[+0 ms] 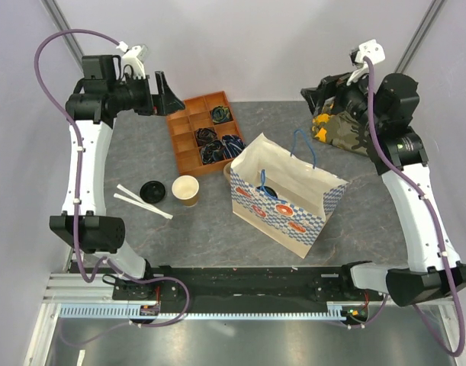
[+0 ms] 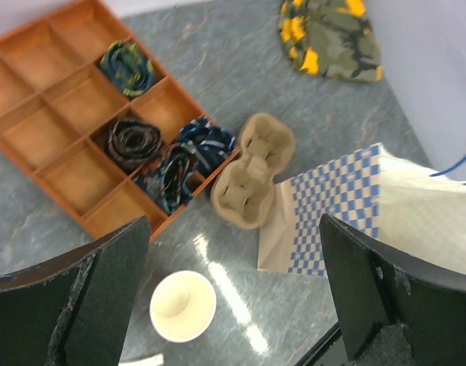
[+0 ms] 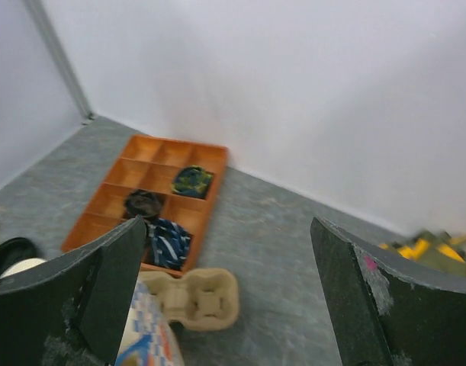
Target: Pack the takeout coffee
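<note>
- Left gripper, right gripper: jaws wide apart, holding nothing.
- Paper bag: blue checks, orange ovals, lettering unreadable.
- Mottled grey table; pale walls.

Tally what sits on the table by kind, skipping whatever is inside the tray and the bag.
Lidless paper cup: 1
Loose black lid: 1
White wrapped sticks: 2
Cardboard cup carrier: 1
Paper bag: 1
Orange tray: 1
Camouflage cloth: 1
Total: 8
</note>
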